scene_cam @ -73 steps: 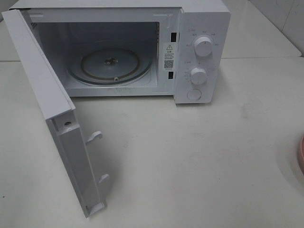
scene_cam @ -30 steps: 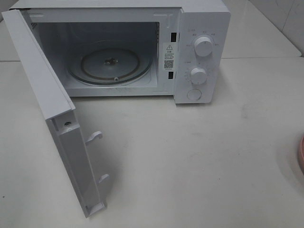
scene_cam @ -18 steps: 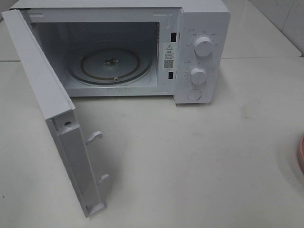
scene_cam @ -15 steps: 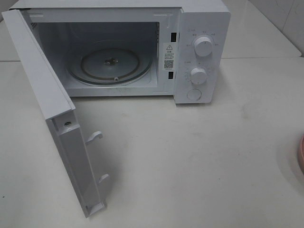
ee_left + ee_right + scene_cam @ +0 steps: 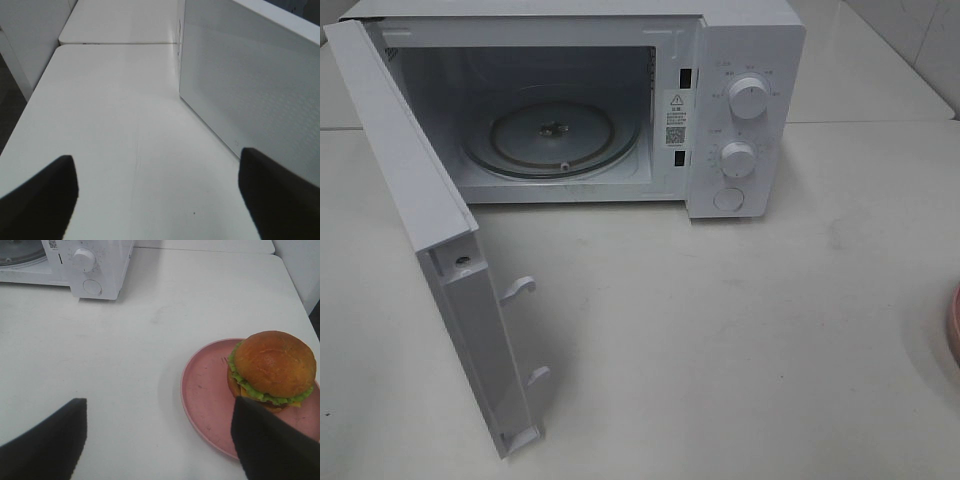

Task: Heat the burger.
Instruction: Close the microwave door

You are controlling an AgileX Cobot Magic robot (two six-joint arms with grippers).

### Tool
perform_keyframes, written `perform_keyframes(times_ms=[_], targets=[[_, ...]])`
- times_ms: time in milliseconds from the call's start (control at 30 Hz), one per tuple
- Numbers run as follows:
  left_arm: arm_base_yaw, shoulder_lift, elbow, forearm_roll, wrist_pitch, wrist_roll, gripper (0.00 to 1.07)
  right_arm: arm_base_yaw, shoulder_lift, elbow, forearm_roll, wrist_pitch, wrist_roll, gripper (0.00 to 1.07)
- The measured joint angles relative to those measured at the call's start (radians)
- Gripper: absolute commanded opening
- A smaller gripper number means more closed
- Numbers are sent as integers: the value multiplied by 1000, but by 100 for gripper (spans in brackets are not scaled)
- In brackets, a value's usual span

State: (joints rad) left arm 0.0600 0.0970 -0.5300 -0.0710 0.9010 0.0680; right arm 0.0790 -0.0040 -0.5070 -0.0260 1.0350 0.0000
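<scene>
Left wrist view: two matte black, blunt, rounded gripper fingers [image 5: 42,200], entering at both lower corners, featureless and out of focus. Right wrist view: same matte black, wedge-like finger pads [image 5: 270,445], one at each lower corner, edges soft with blur. No cables, screws or markings discernible on either pair. Exterior high view: no part of either arm in frame.
</scene>
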Motion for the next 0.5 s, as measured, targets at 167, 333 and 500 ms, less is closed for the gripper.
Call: perform_keyframes(times_ms=[167, 333, 500], targets=[[0, 55, 0, 24, -80, 0, 27, 0, 0, 0, 0, 0, 0, 76], [0, 149, 14, 35, -190, 0, 1, 0, 0, 0, 0, 0, 0, 76], [0, 231, 73, 35, -311, 0, 0, 0, 0, 0, 0, 0, 0, 76]])
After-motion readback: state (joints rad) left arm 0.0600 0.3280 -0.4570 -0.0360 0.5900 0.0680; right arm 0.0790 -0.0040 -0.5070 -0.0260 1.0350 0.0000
